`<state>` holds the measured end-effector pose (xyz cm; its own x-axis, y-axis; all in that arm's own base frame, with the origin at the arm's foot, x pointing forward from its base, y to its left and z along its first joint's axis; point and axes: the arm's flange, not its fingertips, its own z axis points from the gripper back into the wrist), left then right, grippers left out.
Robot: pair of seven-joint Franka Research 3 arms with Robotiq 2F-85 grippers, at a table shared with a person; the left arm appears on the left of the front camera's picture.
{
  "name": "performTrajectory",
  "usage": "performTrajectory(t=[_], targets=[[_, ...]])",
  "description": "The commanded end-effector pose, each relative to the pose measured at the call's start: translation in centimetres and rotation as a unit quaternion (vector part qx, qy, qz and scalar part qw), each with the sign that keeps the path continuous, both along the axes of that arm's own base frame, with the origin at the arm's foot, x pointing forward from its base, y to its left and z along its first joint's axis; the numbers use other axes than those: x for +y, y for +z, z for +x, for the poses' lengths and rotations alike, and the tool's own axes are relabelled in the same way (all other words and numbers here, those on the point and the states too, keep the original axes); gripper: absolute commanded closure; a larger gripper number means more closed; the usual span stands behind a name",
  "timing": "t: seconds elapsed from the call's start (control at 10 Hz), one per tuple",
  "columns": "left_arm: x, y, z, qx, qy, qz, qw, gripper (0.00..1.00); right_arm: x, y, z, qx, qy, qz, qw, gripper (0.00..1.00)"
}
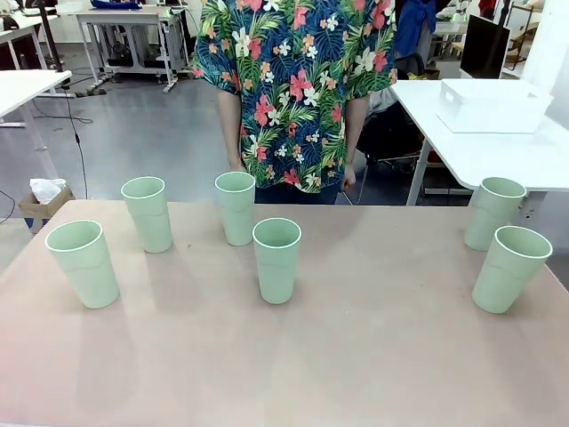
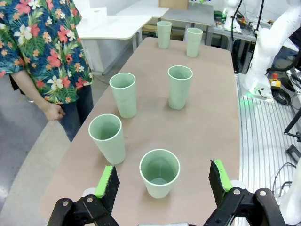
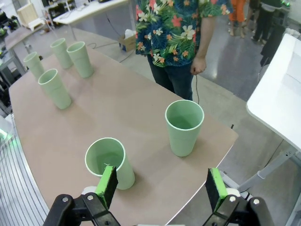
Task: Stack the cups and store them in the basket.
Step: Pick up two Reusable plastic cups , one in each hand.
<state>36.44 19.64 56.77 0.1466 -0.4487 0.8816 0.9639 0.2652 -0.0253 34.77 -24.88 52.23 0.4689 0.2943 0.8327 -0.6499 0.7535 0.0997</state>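
Six pale green cups (image 1: 277, 260) stand upright and apart on a tan surface (image 1: 373, 356); none is nested yet, so the job looks to be at its first pick-up. In the front view four of them spread across the left and middle of the frame and two sit at the right edge. The white basket (image 1: 493, 105) rests on a separate white table (image 1: 533, 160) in the upper right, well apart from every cup. A person (image 1: 298, 89) in a flowered shirt stands at the top centre, arms hanging. In the left wrist view the left tool (image 2: 162, 165) is spread wide and holds nothing, with one cup (image 2: 159, 186) framed between its green pads at lower centre, untouched. In the right wrist view the right tool (image 3: 161, 182) is likewise wide open and empty; a nearer cup (image 3: 109, 162) lies at lower left, partly behind one pad, and another (image 3: 184, 127) stands just right of centre. To start well, the left tool would likely come straight down with a pad on each side of the cup, closing below the rim, since the tapered walls may slip. Lifting it level would help it drop cleanly into a neighbour. The right tool would probably need to centre on one cup first, so that no pad catches a rim.
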Motion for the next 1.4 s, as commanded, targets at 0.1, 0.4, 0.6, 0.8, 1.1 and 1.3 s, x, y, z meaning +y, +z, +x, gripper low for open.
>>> performTrajectory(t=[0.1, 0.4, 0.6, 0.8, 1.1, 1.3], targets=[[1.1, -2.0, 0.7, 0.017, -0.032, -0.016, 0.999, 0.00, 1.1, -1.5, 4.2, 0.003, 0.073, 0.005, 0.997, 0.00], [1.9, -6.0, 0.6, 0.021, -0.079, -0.007, 0.997, 0.00, 0.3, -5.0, 7.7, -0.043, 0.142, 0.020, 0.989, 0.00], [2.4, -9.3, 0.4, -0.008, -0.111, -0.006, 0.994, 0.00, -0.4, -8.5, 10.2, -0.076, 0.179, 0.040, 0.980, 0.00], [3.2, -11.8, 0.9, -0.040, -0.126, -0.015, 0.991, 0.00, -0.6, -12.0, 11.6, -0.079, 0.192, 0.061, 0.976, 0.00], [3.1, -14.9, 2.5, -0.039, -0.157, -0.034, 0.986, 0.00, -2.0, -15.4, 13.4, -0.049, 0.211, 0.107, 0.970, 0.00], [2.9, -15.1, 2.1, -0.033, -0.143, -0.019, 0.989, 0.00, -0.8, -16.1, 12.3, -0.044, 0.203, 0.097, 0.973, 0.00]])
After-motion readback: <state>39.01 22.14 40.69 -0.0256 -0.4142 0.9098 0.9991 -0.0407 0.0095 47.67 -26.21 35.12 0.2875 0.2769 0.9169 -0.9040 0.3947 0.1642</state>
